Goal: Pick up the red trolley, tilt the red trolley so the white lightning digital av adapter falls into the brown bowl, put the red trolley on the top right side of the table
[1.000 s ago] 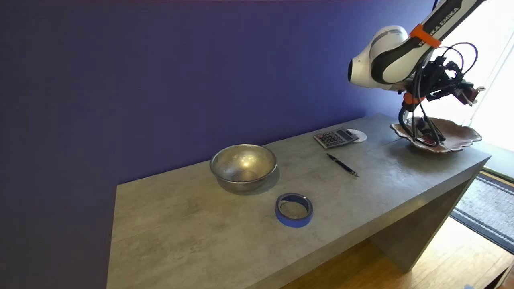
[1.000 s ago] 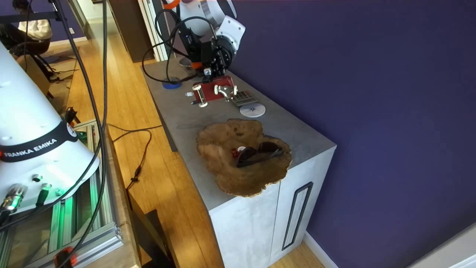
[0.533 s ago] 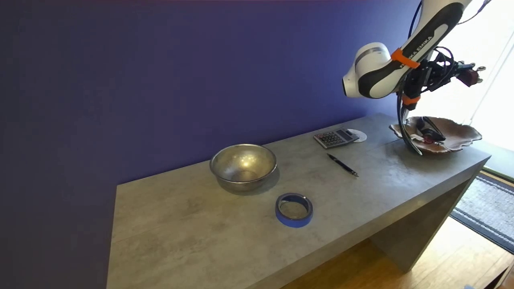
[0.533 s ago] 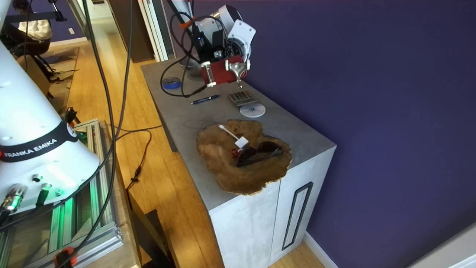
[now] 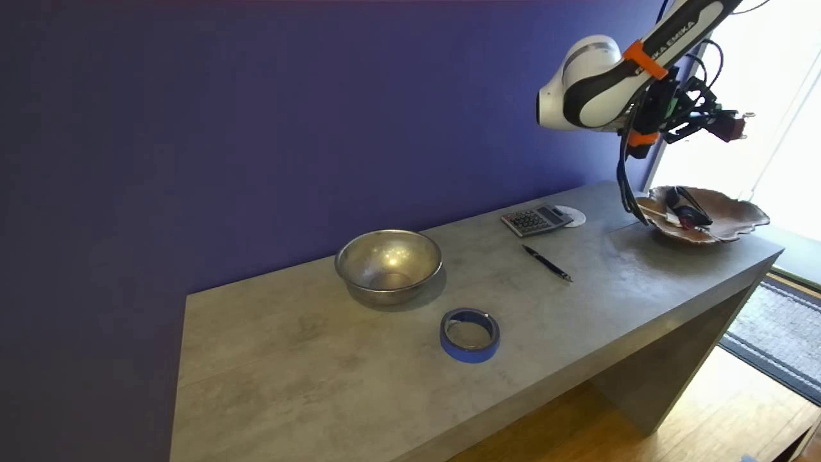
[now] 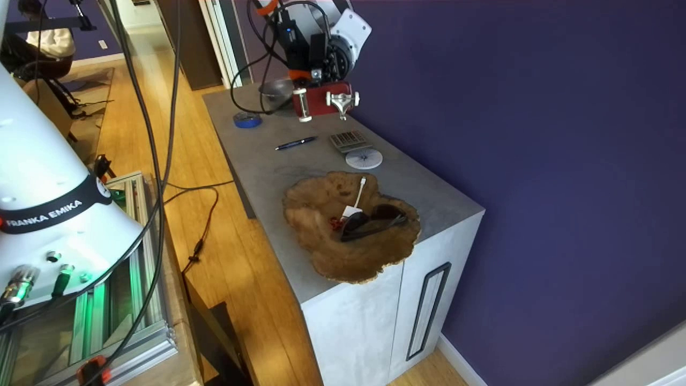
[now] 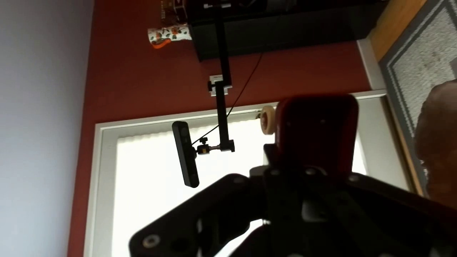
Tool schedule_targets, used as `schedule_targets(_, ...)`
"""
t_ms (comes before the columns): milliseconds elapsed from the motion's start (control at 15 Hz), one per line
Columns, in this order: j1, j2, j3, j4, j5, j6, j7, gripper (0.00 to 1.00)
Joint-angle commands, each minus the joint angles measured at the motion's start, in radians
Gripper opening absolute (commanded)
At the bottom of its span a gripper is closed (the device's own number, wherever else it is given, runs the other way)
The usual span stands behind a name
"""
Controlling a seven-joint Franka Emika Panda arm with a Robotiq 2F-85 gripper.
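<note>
The red trolley point(image 6: 324, 100), a red board with pale wheels, is held in the air, tilted with its wheeled underside showing in an exterior view. My gripper point(image 5: 710, 120) is shut on one end of it. In the wrist view the trolley point(image 7: 317, 132) is a dark red slab ahead of the gripper point(image 7: 307, 171); the fingertips are dark and partly hidden. The white adapter point(image 6: 351, 212) lies in the brown bowl point(image 6: 343, 262), its cable toward the rim; it also shows in an exterior view point(image 5: 672, 219). The bowl sits at one end of the grey table point(image 5: 288, 359).
Sunglasses point(image 6: 370, 221) and a small red item point(image 6: 336, 223) lie in the bowl beside the adapter. A calculator point(image 5: 535, 220), white disc point(image 6: 364, 158), pen point(image 5: 547, 264), blue tape ring point(image 5: 469, 353) and silver bowl point(image 5: 388, 289) stand on the table. A purple wall point(image 5: 321, 128) runs behind.
The adapter, at the trolley's edge one second ago, has dropped into the brown bowl, where its cable has swung round. My gripper and trolley have risen and moved back from above the bowl.
</note>
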Motion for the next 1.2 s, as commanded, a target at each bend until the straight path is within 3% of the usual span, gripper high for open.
schedule_targets(0,0.003,-0.181,0.058,-0.129,0.105,0.074,-0.055,0.01)
schedule_targets(400,0.024,-0.293,0.094,-0.216,0.261,0.309,-0.116,0.01)
schedule_targets(800,-0.013,-0.398,0.055,-0.356,0.263,0.672,-0.265,0.01)
schedule_targets(867,0.025,-0.314,0.042,-0.263,0.267,0.572,-0.209,0.01)
schedule_targets(1000,0.021,-0.321,0.032,-0.272,0.266,0.59,-0.218,0.04)
schedule_targets(1133,-0.003,-0.318,0.021,-0.226,0.384,0.583,-0.178,0.01)
